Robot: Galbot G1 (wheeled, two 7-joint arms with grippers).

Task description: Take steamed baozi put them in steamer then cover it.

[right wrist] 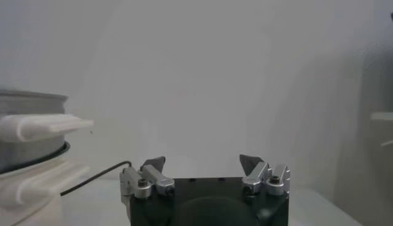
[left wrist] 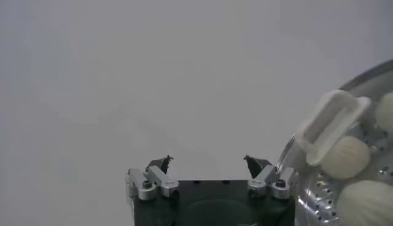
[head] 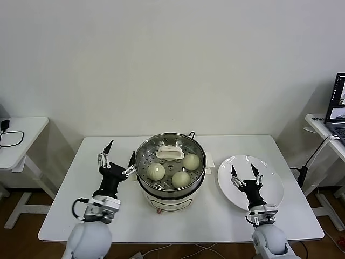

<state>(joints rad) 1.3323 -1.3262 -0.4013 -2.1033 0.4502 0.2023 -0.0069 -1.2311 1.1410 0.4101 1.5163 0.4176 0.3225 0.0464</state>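
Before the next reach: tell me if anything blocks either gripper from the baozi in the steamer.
The steamer's glass lid does. The steamer is covered, three baozi showing on its tray. Left gripper stands open beside the pot; right gripper open over the white plate.

Three steamed baozi (head: 156,171) (head: 191,161) (head: 181,178) are sitting in one steamer (head: 144,178) at the middle of one white table (head: 70,210). One white plate (head: 272,186) is lying toward the table's right edge. Two grippers, the left gripper (head: 119,154) and right gripper (head: 246,173), are hovering over it, both spread wide.
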